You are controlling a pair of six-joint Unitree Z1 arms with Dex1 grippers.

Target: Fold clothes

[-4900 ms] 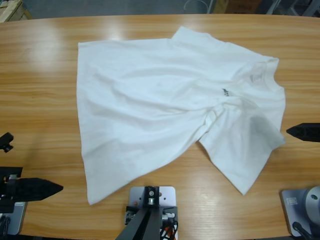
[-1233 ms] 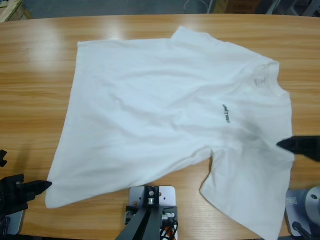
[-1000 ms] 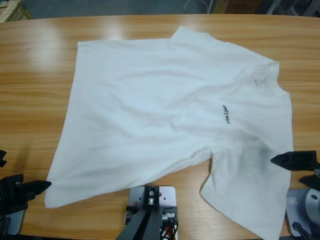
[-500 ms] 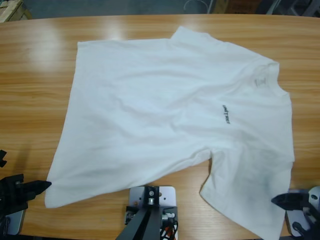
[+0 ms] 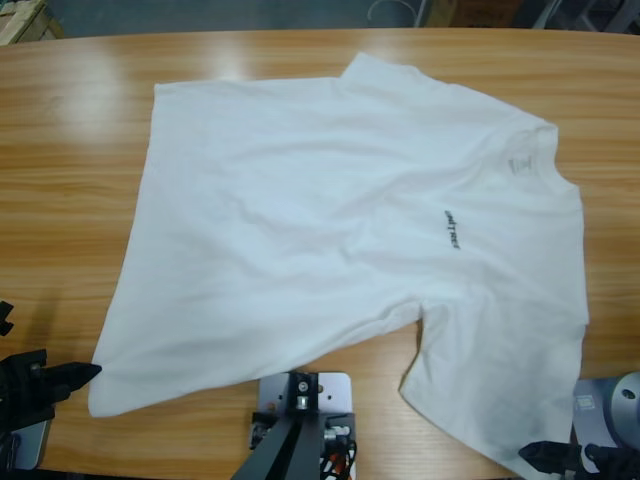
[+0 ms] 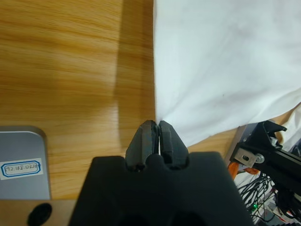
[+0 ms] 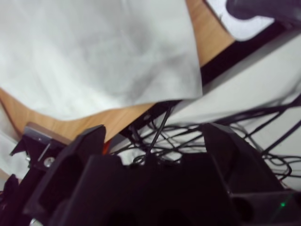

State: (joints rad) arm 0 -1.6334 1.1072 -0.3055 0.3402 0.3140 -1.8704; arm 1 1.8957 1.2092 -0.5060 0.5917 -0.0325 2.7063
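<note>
T-shirt (image 5: 340, 230): thin white cloth, matt, softly wrinkled, small dark print. Table (image 5: 70, 150): wood w/ visible grain, smooth, glossy, reflecting light. Left gripper (image 6: 155, 141): matt black plastic-looking jaws; beside it, smooth grey metal plate (image 6: 21, 162) w/ paper label.

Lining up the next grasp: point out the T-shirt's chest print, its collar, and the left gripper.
chest print (image 5: 451, 228), high view, middle of the dark lettering.
collar (image 5: 527, 150), high view, ribbed neck edge.
left gripper (image 6: 156, 127), left wrist view, tips of its closed fingers.
</note>
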